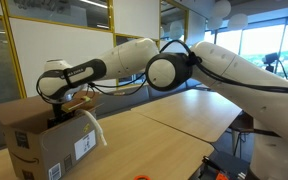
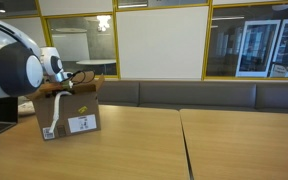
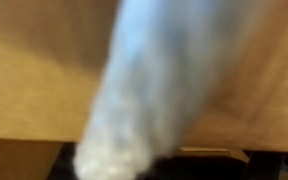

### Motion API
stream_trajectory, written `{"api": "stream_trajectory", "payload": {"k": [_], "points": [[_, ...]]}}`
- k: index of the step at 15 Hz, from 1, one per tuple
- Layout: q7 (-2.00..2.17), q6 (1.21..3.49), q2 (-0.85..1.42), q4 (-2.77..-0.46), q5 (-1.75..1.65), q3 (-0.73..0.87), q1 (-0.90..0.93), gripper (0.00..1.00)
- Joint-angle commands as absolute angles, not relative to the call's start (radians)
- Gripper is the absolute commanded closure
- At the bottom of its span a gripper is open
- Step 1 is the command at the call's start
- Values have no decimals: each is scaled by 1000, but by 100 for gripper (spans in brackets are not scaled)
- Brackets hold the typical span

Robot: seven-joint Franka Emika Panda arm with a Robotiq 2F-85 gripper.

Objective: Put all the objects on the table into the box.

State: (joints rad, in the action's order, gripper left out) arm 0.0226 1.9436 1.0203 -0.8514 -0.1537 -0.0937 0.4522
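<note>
The brown cardboard box (image 1: 39, 140) stands on the light wood-coloured table (image 1: 159, 135), at the left in both exterior views, its flaps up and open; a white label (image 1: 84, 148) shows on one side and a black arrow logo (image 1: 22, 157) on the adjoining one; in an exterior view the box (image 2: 74, 112) sits well left of the seam (image 2: 180, 140) that runs across the table (image 2: 234, 150) from far to near; the white arm (image 1: 134, 60) reaches in from the right and bends down over the open top of the box; the dark gripper (image 1: 57, 115) hangs at the box's mouth, between the flaps, and in an exterior view the gripper (image 2: 60, 88) sits just above the rim; how far its jaws stand apart cannot be told, since the flaps and the wrist hide them, nor whether they have hold of anything; the long white tube (image 1: 97, 131) comes up out of the box, curves over the rim and hangs down the outside of the labelled wall; in an exterior view the tube (image 2: 57, 103) droops over the box's left front edge; whether its lower end touches the table cannot be told; in the wrist view the tube (image 3: 154, 90) fills the middle as a pale blur against brown cardboard; a small orange-red item (image 1: 141, 177) lies on the table's near edge, well right of the box, too small to identify.
</note>
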Motion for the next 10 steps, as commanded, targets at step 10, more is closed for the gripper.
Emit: {"api": "stream_trajectory", "payload": {"k": [10], "points": [[157,1884,890,-1010,-152,50,381,0]]}}
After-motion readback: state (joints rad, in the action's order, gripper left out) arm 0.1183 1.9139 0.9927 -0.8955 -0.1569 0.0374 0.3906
